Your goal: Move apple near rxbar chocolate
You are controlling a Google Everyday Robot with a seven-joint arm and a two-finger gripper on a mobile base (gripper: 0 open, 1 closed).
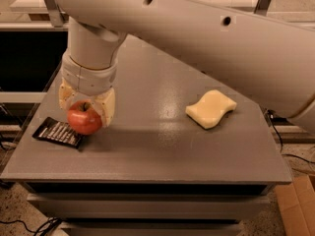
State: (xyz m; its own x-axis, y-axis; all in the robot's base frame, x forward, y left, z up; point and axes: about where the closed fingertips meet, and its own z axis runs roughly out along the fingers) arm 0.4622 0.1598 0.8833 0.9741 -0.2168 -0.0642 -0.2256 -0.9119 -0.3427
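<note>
Grey and faintly glossy, the table top [162, 156] fills most of the camera view, with a darker shelf edge below its front lip. Near its left front corner lies the rxbar chocolate [55, 132], a flat black wrapper with lines of white lettering, lying at a slant to the table's front edge.

At the right end of the rxbar chocolate is the apple [84, 118], red with a yellowish patch and its stem pointing up. In this view the apple covers the wrapper's right tip, and a shadow spreads under both. The apple hangs just above the table.

Directly over the right end of the rxbar chocolate, the gripper [86, 113] points down at a slight tilt and is clenched around the apple. Its pale fingers [109, 107] flank the fruit, one on the side toward the wrapper and one on the far side. Above the gripper rises a ribbed white wrist, and the thick white arm [206, 43] runs from there up and to the right across the top of the view.

Well to the right of the rxbar chocolate, past the middle of the table, sits a pale yellow wavy sponge [211, 108]. Farther right again and lower, on the speckled floor, stands a cardboard box [298, 205].
</note>
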